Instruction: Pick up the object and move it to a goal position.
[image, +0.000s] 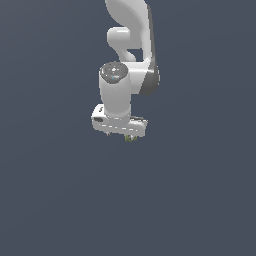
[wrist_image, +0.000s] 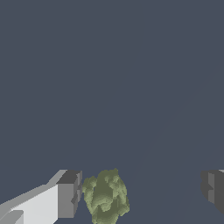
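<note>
Gripper over a green clump
The white gripper (wrist_image: 142, 194) stands released, its 2 blocky grey fingers (wrist_image: 70, 194) flanking the bumpy olive object (wrist_image: 105, 197).

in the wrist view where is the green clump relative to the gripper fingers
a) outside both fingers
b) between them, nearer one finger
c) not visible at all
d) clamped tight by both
b: the clump sits in the gap of the open gripper, close beside one finger, with a wide space to the other.
</note>
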